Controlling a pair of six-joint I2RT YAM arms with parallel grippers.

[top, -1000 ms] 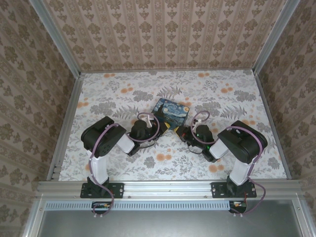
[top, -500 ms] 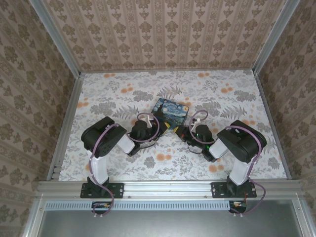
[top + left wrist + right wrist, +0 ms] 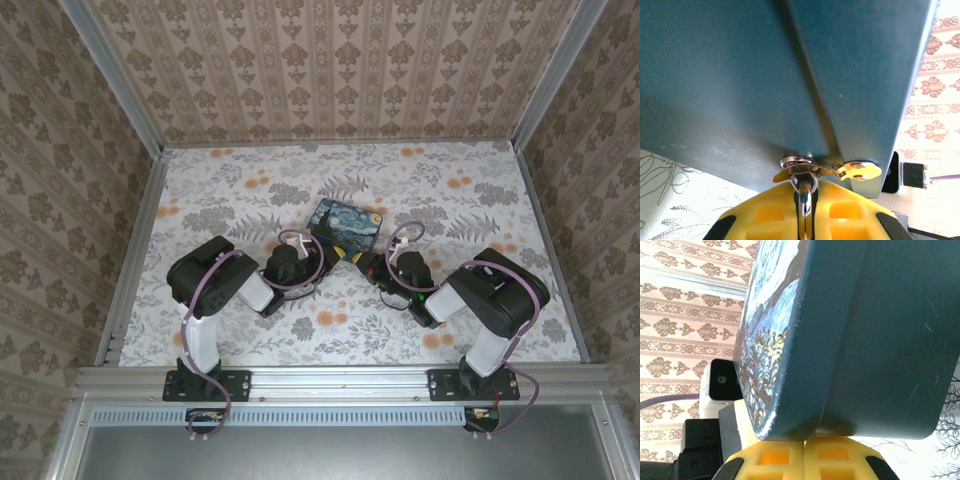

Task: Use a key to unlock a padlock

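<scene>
Padlock [image 3: 804, 192] — at box's [image 3: 740, 75] lower edge, pinched in left tool [image 3: 804, 210]

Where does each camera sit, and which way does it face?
Top external: above and behind, facing down on the table, left arm, right arm and Starry Night box.
Left wrist: close against the box's teal side; left gripper shut on a metal piece.
Right wrist: beside the box's edge; right gripper below.
Both wrist views share the box.
</scene>
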